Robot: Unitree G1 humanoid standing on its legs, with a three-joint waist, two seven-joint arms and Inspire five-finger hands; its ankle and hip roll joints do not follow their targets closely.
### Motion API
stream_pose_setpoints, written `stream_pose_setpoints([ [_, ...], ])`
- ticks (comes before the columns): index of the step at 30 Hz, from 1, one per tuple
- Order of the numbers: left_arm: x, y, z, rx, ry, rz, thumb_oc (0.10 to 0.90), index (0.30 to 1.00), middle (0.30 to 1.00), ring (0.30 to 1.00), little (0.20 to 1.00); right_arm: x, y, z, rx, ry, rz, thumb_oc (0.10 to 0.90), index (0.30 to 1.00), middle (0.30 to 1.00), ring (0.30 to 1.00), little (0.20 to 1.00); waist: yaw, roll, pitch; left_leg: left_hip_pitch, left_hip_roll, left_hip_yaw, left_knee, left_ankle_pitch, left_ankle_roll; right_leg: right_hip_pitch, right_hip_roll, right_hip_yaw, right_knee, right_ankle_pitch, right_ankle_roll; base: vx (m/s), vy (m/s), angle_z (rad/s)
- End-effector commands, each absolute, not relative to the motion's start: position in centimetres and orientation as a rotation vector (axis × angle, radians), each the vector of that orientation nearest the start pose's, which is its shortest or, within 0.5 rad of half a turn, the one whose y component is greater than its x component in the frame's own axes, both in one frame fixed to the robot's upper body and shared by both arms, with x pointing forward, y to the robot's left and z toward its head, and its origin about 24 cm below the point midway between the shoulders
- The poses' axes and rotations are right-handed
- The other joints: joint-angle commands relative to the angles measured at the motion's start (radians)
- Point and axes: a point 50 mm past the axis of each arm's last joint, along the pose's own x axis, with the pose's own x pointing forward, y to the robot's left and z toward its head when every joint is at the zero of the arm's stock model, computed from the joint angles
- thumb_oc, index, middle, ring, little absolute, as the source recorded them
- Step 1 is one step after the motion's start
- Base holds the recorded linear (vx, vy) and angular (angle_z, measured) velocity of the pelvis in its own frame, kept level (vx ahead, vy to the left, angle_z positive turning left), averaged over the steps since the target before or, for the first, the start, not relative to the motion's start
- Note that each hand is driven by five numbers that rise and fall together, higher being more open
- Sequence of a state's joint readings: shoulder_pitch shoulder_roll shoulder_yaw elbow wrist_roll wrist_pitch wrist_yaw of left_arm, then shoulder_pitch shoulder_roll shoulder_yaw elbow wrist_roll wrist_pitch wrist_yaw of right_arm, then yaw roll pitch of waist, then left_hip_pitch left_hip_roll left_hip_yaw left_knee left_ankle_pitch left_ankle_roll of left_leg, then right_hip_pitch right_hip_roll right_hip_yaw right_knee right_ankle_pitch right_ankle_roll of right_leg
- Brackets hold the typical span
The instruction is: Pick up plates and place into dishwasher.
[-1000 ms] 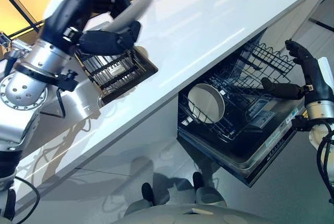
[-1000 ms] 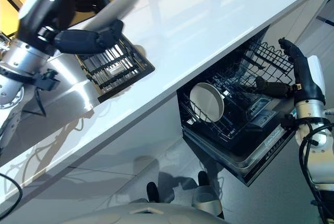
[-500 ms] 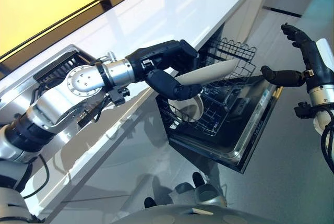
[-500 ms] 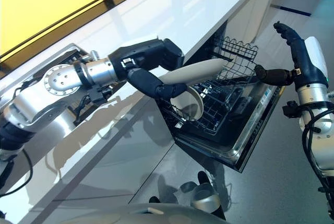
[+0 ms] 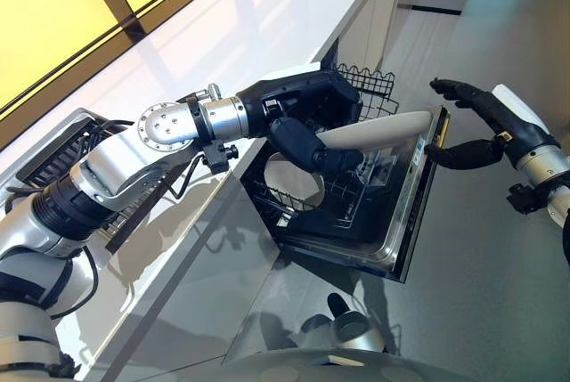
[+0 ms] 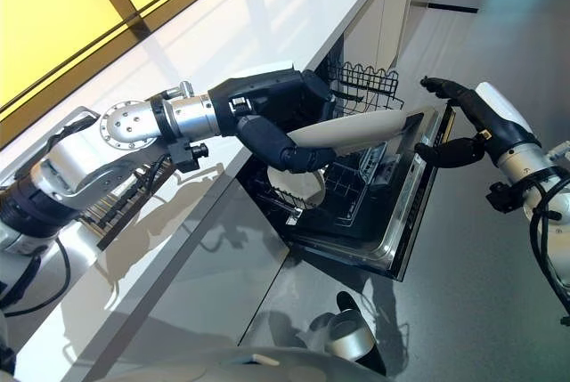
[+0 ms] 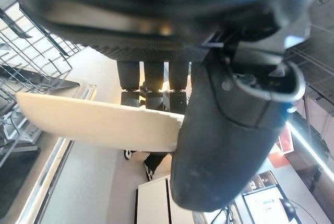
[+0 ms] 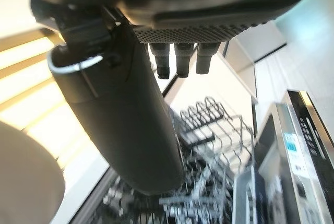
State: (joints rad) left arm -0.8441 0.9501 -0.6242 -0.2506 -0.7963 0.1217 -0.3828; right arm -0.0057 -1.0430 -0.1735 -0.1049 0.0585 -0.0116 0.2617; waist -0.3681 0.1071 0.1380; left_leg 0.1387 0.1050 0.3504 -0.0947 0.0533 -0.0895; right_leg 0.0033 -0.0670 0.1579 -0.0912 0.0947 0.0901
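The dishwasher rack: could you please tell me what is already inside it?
One plate stands upright in the rack; the left hand holds another plate above it. That arm and plate hide part of the rack.

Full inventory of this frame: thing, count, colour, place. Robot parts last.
Plate in hand: 1, cream, held edge-on over the open dishwasher.
Plate in rack: 1, white, standing in the lower rack.
Dishwasher: 1, dark inside with steel door, open under the counter.
Wire rack: 1, black, pulled out at the back.
Counter: 1, white, glossy, above the dishwasher.
Drying rack: 1, black in a steel frame, on the counter by the left arm.
Left hand: dark, shut on the cream plate.
Right hand: dark, open, beside the dishwasher door.
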Motion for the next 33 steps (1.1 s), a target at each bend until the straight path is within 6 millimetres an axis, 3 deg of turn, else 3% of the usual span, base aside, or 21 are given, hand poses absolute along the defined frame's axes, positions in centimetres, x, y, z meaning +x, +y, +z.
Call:
stream_pose_setpoints([
  [1,28.1,10.1,29.6,0.533,-0.612,-1.027,0.100,0.300,0.300,0.300,0.200,24.8,-28.6,24.1,-1.092,-0.302,0.229,0.800,0.900,0.900,0.900,0.900,-0.005,-0.052,-0.091,0.031,0.044,-0.020,0.007,-0.036,-0.019,0.019,0.008,-0.053,0.014,0.010,0.061,0.00,0.000,0.00],
  [9,28.4,10.4,29.1,0.545,-0.601,-1.033,0.100,0.300,0.300,0.300,0.200,24.8,-28.0,24.0,-1.006,-0.252,0.364,0.800,0.900,0.900,0.900,0.900,-0.013,-0.059,-0.084,0.037,0.048,-0.009,0.007,-0.034,-0.022,0.020,0.011,-0.052,0.017,0.010,0.057,0.00,0.000,0.00],
  [20,29.0,10.5,28.4,0.481,-0.554,-1.051,0.100,0.300,0.300,0.300,0.200,25.1,-26.7,25.1,-0.880,-0.397,0.401,0.800,0.900,0.900,0.900,0.900,-0.010,-0.052,-0.086,0.047,0.053,-0.006,0.007,-0.034,-0.022,0.031,0.015,-0.052,0.017,0.007,0.055,0.01,-0.001,-0.02],
  [33,29.5,9.6,28.1,0.377,-0.513,-1.097,0.100,0.300,0.300,0.300,0.200,25.4,-25.0,26.6,-0.932,-0.506,0.421,0.800,0.900,0.900,0.900,0.900,-0.005,-0.055,-0.090,0.050,0.056,-0.007,0.007,-0.033,-0.020,0.036,0.019,-0.057,0.015,0.007,0.051,0.00,0.000,0.00],
])
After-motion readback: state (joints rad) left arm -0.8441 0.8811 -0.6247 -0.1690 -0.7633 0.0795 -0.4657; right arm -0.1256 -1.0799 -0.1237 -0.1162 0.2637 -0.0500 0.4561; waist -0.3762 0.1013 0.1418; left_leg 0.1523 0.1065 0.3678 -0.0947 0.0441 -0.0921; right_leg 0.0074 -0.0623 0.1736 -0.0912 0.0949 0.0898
